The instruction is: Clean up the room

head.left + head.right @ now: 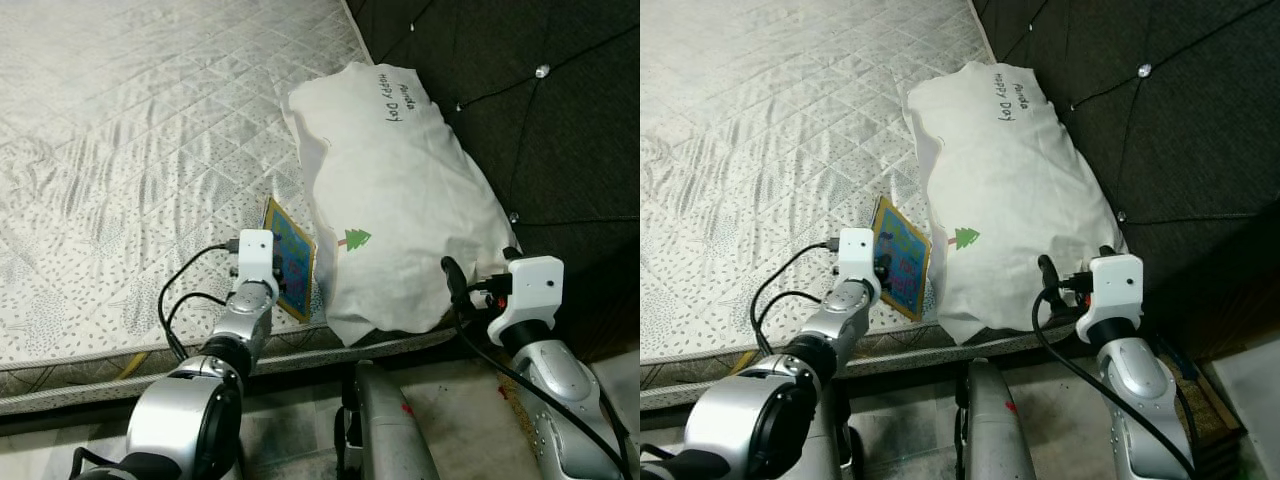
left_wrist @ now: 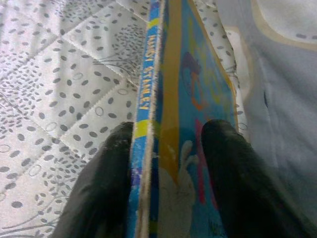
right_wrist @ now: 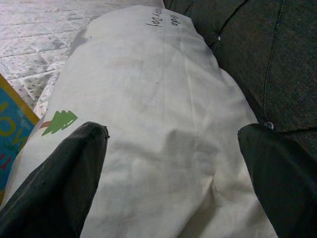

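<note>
The left gripper point(image 2: 166, 163) pinched the thin, stiff, blue-and-yellow picture book point(image 1: 289, 257) at its near edge, while the right gripper point(image 3: 173, 173), fingers spread, faced the soft white pillow point(image 1: 395, 190).

Pillow point(image 1: 395, 200): white, plump, green tree motif low on its face, dark handwriting near top end; lies lengthwise on mattress point(image 1: 130, 150) beside dark tufted headboard point(image 1: 560, 120), lower end overhanging mattress edge. Book point(image 1: 290, 255): thin, blue cover with yellow border and coloured lettering, blue-and-yellow spine; stands tilted on edge near mattress edge, held by left gripper beside pillow. Mattress: pale quilted cover, diamond stitching, small grey leaf-dot print.
</note>
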{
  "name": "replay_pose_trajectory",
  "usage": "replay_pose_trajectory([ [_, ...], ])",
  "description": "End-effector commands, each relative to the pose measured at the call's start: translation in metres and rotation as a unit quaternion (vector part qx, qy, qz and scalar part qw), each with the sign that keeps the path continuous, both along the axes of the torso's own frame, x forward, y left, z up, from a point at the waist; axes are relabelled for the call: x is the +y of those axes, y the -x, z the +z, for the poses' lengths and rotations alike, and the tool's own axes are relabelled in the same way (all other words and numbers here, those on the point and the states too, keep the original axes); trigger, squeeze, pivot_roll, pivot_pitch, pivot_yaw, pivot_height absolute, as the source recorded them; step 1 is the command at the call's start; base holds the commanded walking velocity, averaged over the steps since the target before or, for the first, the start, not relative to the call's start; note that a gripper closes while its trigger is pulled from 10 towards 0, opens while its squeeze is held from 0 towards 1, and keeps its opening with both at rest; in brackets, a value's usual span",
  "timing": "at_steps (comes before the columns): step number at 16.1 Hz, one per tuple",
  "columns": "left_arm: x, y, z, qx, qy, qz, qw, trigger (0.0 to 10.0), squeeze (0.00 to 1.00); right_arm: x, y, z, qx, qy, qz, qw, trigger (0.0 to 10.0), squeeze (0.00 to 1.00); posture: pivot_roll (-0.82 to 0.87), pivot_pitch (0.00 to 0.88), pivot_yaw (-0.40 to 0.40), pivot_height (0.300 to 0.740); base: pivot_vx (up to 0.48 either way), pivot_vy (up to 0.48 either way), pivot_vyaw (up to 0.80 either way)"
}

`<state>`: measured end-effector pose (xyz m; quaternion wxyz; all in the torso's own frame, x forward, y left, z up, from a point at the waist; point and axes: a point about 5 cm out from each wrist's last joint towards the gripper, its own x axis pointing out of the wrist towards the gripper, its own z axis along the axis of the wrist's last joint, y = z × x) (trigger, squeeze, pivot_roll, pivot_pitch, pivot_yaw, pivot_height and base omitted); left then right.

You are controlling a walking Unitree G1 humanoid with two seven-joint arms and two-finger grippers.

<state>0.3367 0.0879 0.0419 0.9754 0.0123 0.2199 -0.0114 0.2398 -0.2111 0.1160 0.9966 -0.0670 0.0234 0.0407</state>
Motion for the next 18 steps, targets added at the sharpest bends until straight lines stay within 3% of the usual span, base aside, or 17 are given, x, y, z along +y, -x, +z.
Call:
replay_pose_trajectory([
  [1,-0.009,0.004,-0.003,0.009,0.001,-0.008,1.000,10.0,1.00,0.000,0.001,-0.004,0.005,0.000,-0.004,1.000,10.0,0.00,-0.23,0.135,-0.043,0.622,0.000,0.000,0.00],
  [5,-0.016,0.003,0.000,0.009,0.004,-0.021,1.000,10.0,1.00,0.001,0.000,-0.006,0.003,-0.002,-0.005,1.000,10.0,0.00,-0.22,0.133,-0.035,0.622,0.000,0.000,0.00],
  [6,-0.017,0.001,0.003,0.002,0.001,-0.027,1.000,10.0,0.55,0.001,0.000,-0.006,0.002,-0.002,-0.006,1.000,10.0,0.00,-0.22,0.133,-0.033,0.622,0.000,0.000,0.00],
  [7,-0.016,0.001,0.004,0.001,0.005,-0.026,1.000,10.0,0.00,0.001,0.000,-0.006,0.001,-0.002,-0.007,1.000,10.0,0.00,-0.22,0.132,-0.029,0.622,0.000,0.000,0.00],
  [11,-0.001,-0.001,0.015,-0.035,0.007,-0.031,0.999,10.0,0.00,0.002,-0.004,-0.007,-0.002,-0.004,-0.007,1.000,10.0,0.00,-0.19,0.127,-0.020,0.622,0.000,0.000,0.00],
  [14,0.017,0.015,0.016,-0.044,0.000,-0.027,0.999,10.0,0.00,0.006,-0.010,-0.008,-0.005,-0.008,-0.002,1.000,10.0,0.00,-0.15,0.119,-0.018,0.622,0.000,0.000,0.00],
  [16,0.036,0.033,0.021,-0.045,-0.013,-0.014,0.999,10.0,0.00,0.008,-0.015,-0.009,-0.006,-0.010,0.002,1.000,10.0,0.00,-0.13,0.120,-0.020,0.622,0.000,0.000,0.00],
  [18,0.051,0.044,0.027,-0.064,-0.045,-0.008,0.997,10.0,0.00,0.012,-0.021,-0.010,-0.005,-0.013,0.010,1.000,10.0,0.00,-0.09,0.125,-0.025,0.622,0.000,0.000,0.00],
])
